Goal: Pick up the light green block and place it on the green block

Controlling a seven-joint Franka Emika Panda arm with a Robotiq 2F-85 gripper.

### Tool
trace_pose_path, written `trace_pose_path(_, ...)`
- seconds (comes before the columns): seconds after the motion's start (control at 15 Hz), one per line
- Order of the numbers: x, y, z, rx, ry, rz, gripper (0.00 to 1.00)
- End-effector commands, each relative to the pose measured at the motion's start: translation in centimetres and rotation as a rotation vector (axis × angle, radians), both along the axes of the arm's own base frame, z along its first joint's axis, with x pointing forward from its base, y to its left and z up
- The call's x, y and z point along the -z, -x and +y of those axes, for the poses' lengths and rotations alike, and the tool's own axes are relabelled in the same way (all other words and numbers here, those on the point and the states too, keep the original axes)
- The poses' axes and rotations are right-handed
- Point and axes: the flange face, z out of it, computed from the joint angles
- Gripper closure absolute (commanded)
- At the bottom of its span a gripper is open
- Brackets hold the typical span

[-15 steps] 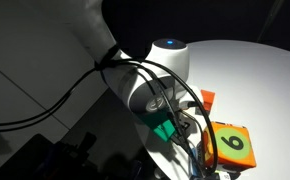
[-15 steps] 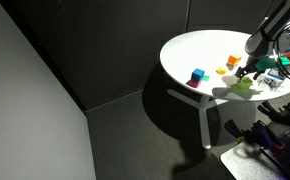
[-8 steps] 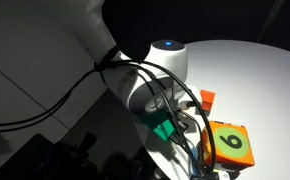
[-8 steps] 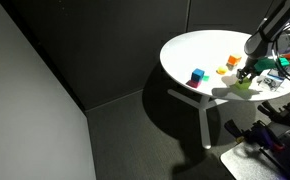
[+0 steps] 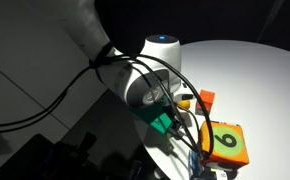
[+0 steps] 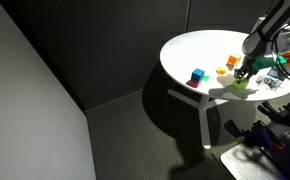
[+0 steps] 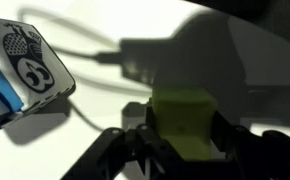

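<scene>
The light green block (image 7: 183, 118) fills the lower middle of the wrist view, clamped between my two dark fingers (image 7: 135, 145). My gripper (image 7: 185, 140) is shut on it, just over the white table (image 7: 105, 110). In an exterior view the block (image 6: 243, 86) shows as a pale lime spot under the gripper (image 6: 246, 76) at the table's near right edge. A darker green part is fixed to the wrist, partly behind cables, and also shows as a teal-green patch (image 6: 270, 64).
A big orange cube with a green numbered face (image 5: 228, 143) stands near the arm, with a small orange block (image 5: 207, 97) behind it. A blue cube (image 6: 197, 76) sits toward the table's front. A printed card (image 7: 25, 65) and a cable's shadow lie left of the gripper.
The fingers have shut on the light green block. The wrist has shifted slightly, baring more of the orange cube.
</scene>
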Motion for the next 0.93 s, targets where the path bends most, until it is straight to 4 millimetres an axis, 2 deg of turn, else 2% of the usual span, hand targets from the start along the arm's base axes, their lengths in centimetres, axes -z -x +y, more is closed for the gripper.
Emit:
trace_pose_path(0.0,-2.3,-0.7,0.9,-0.035,0.0,0.01,0.71)
trace_pose_path(0.47,-5.3,-2.2,2.9,-0.074,-0.013,-0.004,0.71)
trace_pose_path(0.87,-8.6,-3.9,4.4,-0.023,-0.018,-0.048,0.71)
